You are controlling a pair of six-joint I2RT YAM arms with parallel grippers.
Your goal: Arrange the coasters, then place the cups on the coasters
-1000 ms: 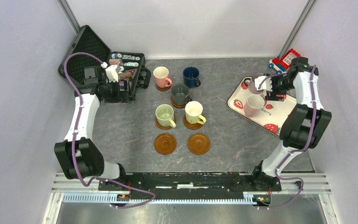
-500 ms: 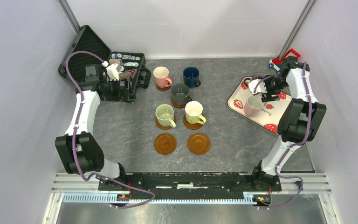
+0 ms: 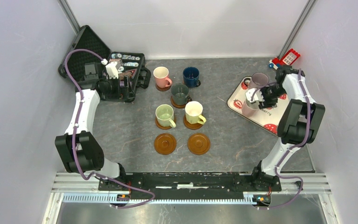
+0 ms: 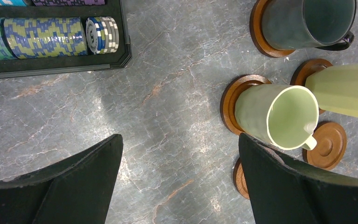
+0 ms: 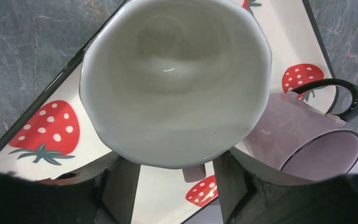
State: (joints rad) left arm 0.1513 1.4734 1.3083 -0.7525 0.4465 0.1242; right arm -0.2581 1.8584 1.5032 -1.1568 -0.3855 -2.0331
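Observation:
Four cups stand on coasters mid-table: pink (image 3: 161, 76), dark grey-green (image 3: 180, 93), light green (image 3: 164, 114) and cream-yellow (image 3: 193, 112); a navy cup stands on the bare table. Two brown coasters (image 3: 165, 143) (image 3: 198, 143) lie bare in front of them. On the strawberry tray (image 3: 279, 116) stand a mauve cup (image 3: 259, 80) and a pale pink-white cup (image 3: 249, 108). My right gripper (image 3: 257, 96) hangs over the pale cup (image 5: 175, 79), open, its fingers (image 5: 121, 186) either side of the handle (image 5: 193, 173) with gaps showing. My left gripper (image 4: 179, 136) is open and holds nothing, left of the light green cup (image 4: 279, 114).
An open black case of poker chips (image 3: 121, 65) sits at the back left, close to my left arm. Toy blocks (image 3: 286, 58) lie in the back right corner. The tray's dark rim (image 5: 37, 102) angles across the right side; white walls enclose the table.
My right gripper has moved forward and left from above the mauve cup to the pale pink-white cup, and its jaws have narrowed around the handle. The left arm has barely shifted.

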